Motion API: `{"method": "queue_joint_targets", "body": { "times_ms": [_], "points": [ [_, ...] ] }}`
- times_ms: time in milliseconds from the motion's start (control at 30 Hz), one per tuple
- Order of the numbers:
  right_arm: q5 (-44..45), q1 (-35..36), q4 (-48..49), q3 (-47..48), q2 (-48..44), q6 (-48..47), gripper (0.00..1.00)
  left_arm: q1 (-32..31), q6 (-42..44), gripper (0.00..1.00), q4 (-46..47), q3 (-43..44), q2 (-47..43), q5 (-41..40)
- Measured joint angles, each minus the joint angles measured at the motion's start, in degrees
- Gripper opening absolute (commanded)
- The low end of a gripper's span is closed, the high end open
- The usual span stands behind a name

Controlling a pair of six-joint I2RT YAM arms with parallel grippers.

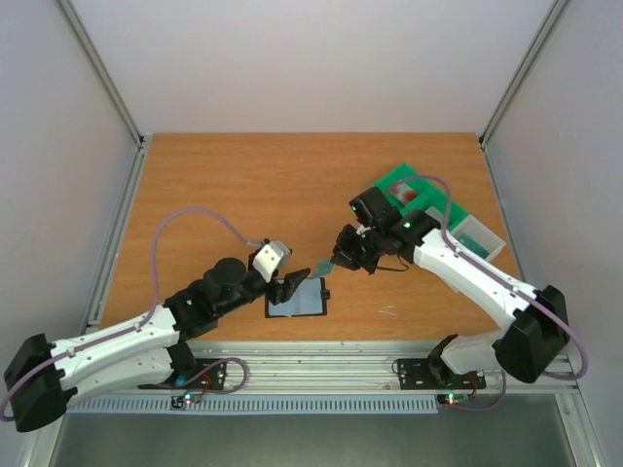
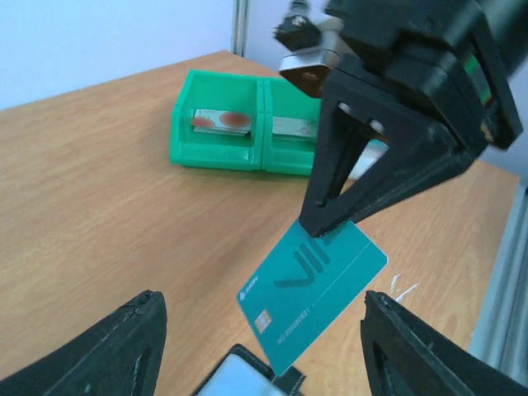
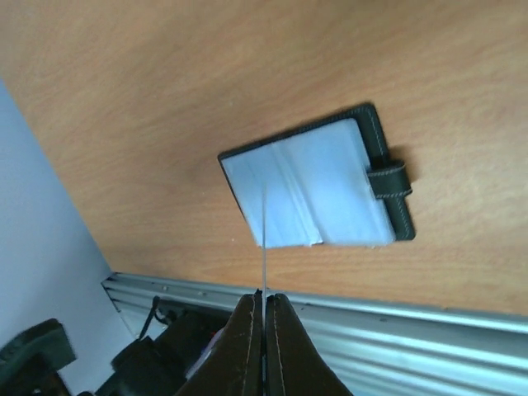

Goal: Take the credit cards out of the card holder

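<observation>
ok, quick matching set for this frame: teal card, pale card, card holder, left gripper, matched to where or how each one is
Things:
1. teal card
2. pale card
3. card holder
4. left gripper

States:
A. lying open on the table
B. in a compartment of the green tray
C. open
D. pinched by the right gripper, lifted off the wood

Pairs: 1-D, 2-B, 3-A, 4-C

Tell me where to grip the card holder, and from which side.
Probably the strap tab at the edge of the card holder, approached from above on that side. It lies open and flat on the table, so its faces give a hand nothing to pinch.
</observation>
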Motion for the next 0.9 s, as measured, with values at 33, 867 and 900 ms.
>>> {"method": "queue_joint_targets", "body": {
  "times_ms": [33,867,900],
  "points": [
    [1.2,0.0,0.9,-1.1,-1.5,-2.1,0.01,0.0,-2.4,0.69,-3.2,1.6,-0.6,0.1],
    [-3.6,0.0,29.9,-23.9,-32.6,-15.4,0.01,10.8,-46.1,0.75,-10.2,7.0,0.8,25.3],
    [-3.6,0.0,30.5,-23.9,-33.2,-15.0,0.01,10.8,-46.6,0.72,-9.5,7.0,0.9,25.8]
  ]
}}
